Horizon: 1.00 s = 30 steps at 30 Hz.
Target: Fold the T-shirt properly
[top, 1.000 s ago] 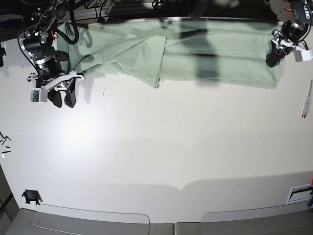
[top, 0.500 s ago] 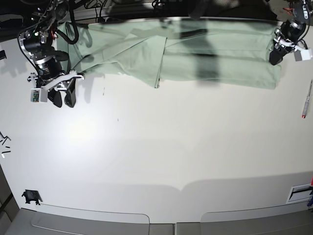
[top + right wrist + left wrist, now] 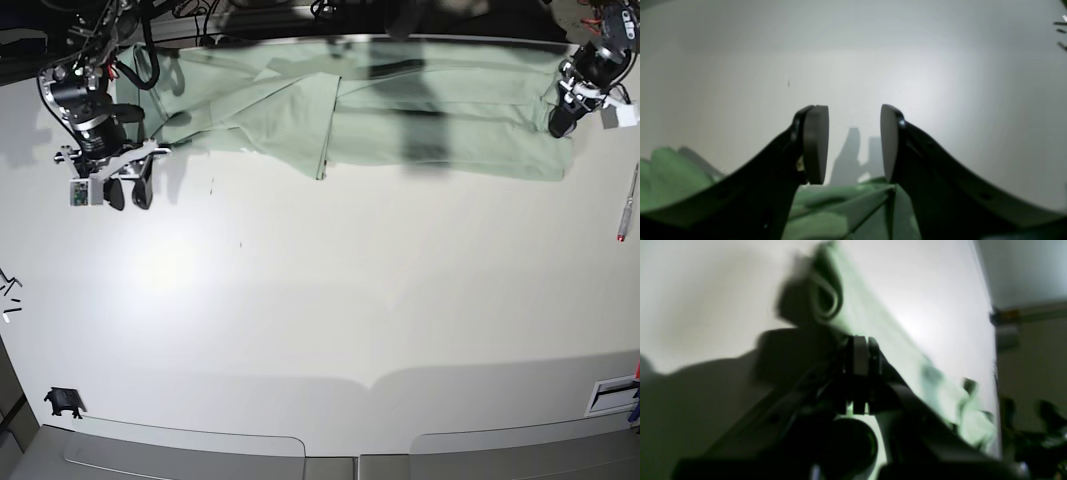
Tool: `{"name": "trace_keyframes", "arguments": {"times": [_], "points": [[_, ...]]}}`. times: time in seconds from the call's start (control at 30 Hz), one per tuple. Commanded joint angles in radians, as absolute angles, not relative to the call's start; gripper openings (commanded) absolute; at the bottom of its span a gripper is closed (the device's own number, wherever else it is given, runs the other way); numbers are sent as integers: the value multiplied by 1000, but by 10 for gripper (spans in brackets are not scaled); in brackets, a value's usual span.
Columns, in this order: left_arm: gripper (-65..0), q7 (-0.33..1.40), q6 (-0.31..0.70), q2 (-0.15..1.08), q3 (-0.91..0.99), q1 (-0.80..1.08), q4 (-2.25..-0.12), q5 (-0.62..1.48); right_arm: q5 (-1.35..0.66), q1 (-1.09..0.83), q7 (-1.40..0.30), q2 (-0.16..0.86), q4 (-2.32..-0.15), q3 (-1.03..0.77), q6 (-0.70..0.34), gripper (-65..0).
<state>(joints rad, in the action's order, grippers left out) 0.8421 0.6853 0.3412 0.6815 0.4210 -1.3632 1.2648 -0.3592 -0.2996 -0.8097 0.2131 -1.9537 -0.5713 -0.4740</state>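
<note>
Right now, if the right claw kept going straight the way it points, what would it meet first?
Probably the bare table: the right claw is open, nothing between its jaws, with the T-shirt behind.

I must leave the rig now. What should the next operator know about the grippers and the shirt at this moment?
Left gripper: shut on the shirt at its edge on the base view's right.
Right gripper: open, holding nothing, over bare table just beside the shirt's other end.
Shirt: spread along the table's far edge, rumpled, one flap lying over the middle.
Done: one grasp only.
Left: grasp the other end, then the whole folding.
</note>
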Motion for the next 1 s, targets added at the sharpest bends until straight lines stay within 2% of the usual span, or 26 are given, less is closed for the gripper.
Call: {"name": "trace_keyframes", "arguments": {"times": [0.0, 0.27, 0.4, 0.63, 0.97], "points": [[-650, 835, 698, 348, 687, 430, -1405, 1306, -365, -294, -785, 228, -1946, -575, -470, -411], [-650, 850, 698, 248, 683, 524, -1644, 1317, -366, -294, -751, 237, -1741, -575, -470, -411], [-650, 891, 698, 245, 636, 574, -1725, 1397, -366, -294, -750, 265, -1709, -575, -470, -411], [-650, 849, 698, 241, 437, 574, -1747, 1375, -370, -257, -761, 289, -1709, -576, -470, -411], [-650, 828, 698, 144, 165, 488, -1747, 1243, -377, -238, -778, 288, -1709, -576, -471, -411]]}}
